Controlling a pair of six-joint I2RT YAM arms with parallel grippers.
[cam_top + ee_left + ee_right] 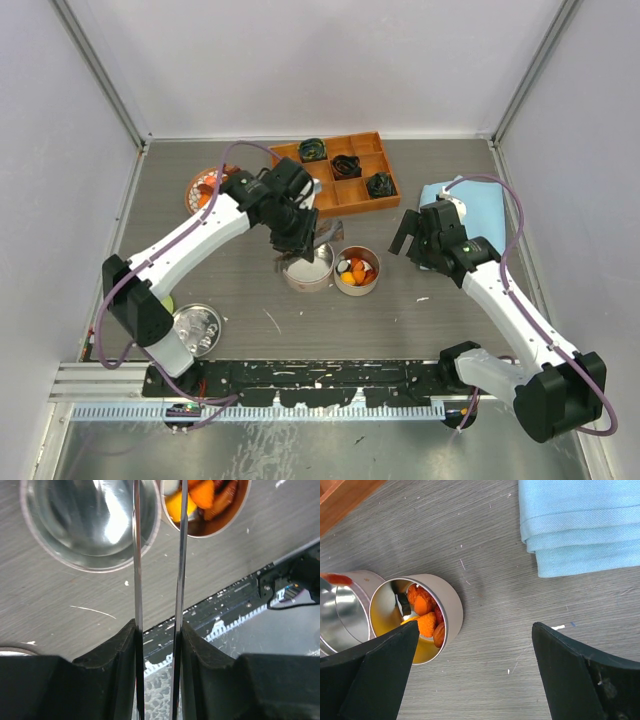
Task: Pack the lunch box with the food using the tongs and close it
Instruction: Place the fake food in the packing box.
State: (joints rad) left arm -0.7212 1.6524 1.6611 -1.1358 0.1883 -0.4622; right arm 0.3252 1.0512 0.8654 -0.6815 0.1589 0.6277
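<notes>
Steel tongs (136, 555) held in the left gripper (159, 640) above two round tins: packing partly done.
The left gripper is partly closed, its pads pinching both arms of the tongs. The tips run out of the wrist view over the empty tin (60, 562), so it cannot be told whether they carry anything. The neighbouring tin (451, 610), just beside it, already holds orange, yellow and red food (422, 612). More orange pieces seem to wait on a plate (200, 180) at far left, and a round metal lid (197, 328) lies by the left base, so filling and closing appear to remain. The right gripper (475, 645) hangs wide open and empty near the filled tin. Surroundings: grey wood-grain table (430, 320), orange tray (345, 170) of dark coils, folded blue cloth (580, 525), white walls (320, 60).
</notes>
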